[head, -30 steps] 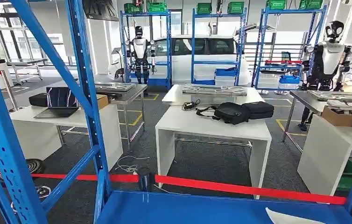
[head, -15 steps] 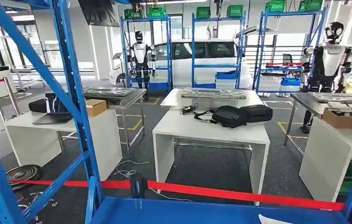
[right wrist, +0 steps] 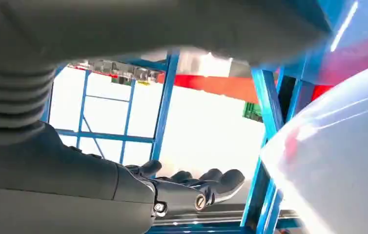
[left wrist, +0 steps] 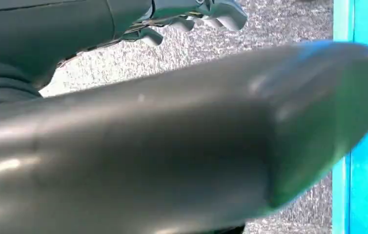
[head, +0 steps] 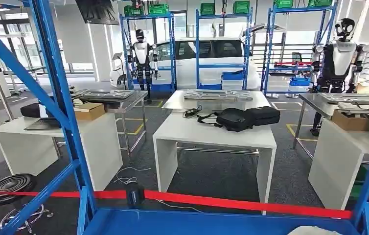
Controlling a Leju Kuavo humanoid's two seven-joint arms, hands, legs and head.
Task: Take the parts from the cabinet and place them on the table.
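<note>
The blue cabinet (head: pixel 60 122) stands right in front of me, its blue shelf (head: pixel 212 224) along the bottom of the head view. A white rounded part (head: pixel 315 230) lies on that shelf at the lower right, mostly cut off by the picture's edge. In the right wrist view the white part (right wrist: pixel 338 165) looms large and close, and my right hand (right wrist: pixel 192 187) reaches out beside it with straight fingers, holding nothing. My left hand (left wrist: pixel 192 14) hangs over grey carpet by a blue cabinet post (left wrist: pixel 362 146), its fingers loose and holding nothing.
Red barrier tape (head: pixel 231 201) runs behind the cabinet. Beyond it stands a white table (head: pixel 217 134) with black bags (head: pixel 243 117), another white table (head: pixel 50 132) at left, a black stool (head: pixel 9 186), and a table (head: pixel 344 147) at right. Other robots (head: pixel 338 54) and racks stand further back.
The whole picture has shifted: the camera moved, the cabinet post and tables slid left in view and a black stool came more fully into sight at lower left.
</note>
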